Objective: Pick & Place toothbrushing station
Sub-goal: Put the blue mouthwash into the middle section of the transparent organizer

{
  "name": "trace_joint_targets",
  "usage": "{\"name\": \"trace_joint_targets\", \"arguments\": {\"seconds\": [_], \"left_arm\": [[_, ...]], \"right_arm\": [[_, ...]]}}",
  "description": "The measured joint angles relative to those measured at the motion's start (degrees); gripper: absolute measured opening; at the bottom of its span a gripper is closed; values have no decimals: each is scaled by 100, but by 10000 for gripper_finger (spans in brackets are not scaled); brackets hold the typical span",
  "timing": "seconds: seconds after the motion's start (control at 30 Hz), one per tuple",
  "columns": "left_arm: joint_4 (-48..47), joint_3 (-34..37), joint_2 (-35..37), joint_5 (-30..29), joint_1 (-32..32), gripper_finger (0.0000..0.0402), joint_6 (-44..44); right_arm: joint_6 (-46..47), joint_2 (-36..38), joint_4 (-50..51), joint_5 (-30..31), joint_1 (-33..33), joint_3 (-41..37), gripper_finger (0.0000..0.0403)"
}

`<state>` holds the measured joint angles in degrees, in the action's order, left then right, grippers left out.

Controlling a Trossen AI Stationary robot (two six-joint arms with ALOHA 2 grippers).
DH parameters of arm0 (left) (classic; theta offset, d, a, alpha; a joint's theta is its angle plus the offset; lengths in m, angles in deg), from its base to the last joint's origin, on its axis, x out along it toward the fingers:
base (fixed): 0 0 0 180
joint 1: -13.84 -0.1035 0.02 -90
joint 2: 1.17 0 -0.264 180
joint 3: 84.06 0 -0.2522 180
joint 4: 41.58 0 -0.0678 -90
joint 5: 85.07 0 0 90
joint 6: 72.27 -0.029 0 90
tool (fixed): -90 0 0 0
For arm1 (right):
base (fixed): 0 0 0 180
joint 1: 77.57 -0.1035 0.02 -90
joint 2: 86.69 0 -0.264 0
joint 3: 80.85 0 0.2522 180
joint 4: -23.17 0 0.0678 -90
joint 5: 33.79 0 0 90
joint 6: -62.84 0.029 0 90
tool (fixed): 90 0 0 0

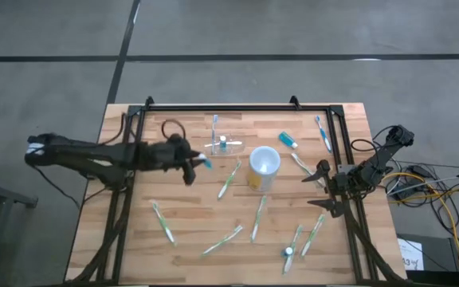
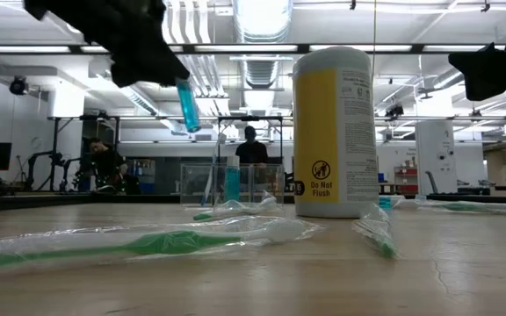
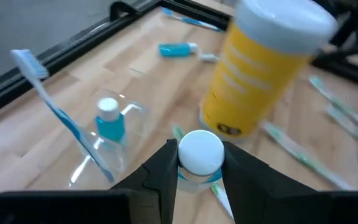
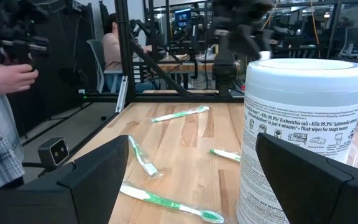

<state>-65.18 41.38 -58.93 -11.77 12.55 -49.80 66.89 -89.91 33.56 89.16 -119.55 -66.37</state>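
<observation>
A small blue tube (image 3: 199,155) is being gripped by the left gripper (image 1: 191,163) just beside the toothbrushing station (image 1: 223,144), which already holds a toothbrush (image 3: 61,115) and another tube. Wrapped toothbrushes (image 1: 164,222) are being left on the table (image 1: 190,239). The right gripper (image 1: 325,187) is being held open, idle.

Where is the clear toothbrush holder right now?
In the high view the clear holder stands on the table's far middle, just left of the yellow canister, with a blue toothbrush and a small blue tube inside it.
</observation>
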Motion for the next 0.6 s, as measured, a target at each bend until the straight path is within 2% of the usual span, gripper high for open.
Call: {"name": "trace_joint_targets", "arguments": {"seconds": [0.23, 0.4, 0.6], "left_arm": [[260, -29, -231, 1092, -1226, 115, -279], [231, -352, -585, 1272, -1609, 115, -623], [-64, -916, -1162, 1296, -1675, 115, -919]], "right_arm": [[0, 2, -1, 0, -1, -1, 348], [0, 2, 0, 0, 0, 0, 345], [0, 7, -1, 0, -1, -1, 350]]}}
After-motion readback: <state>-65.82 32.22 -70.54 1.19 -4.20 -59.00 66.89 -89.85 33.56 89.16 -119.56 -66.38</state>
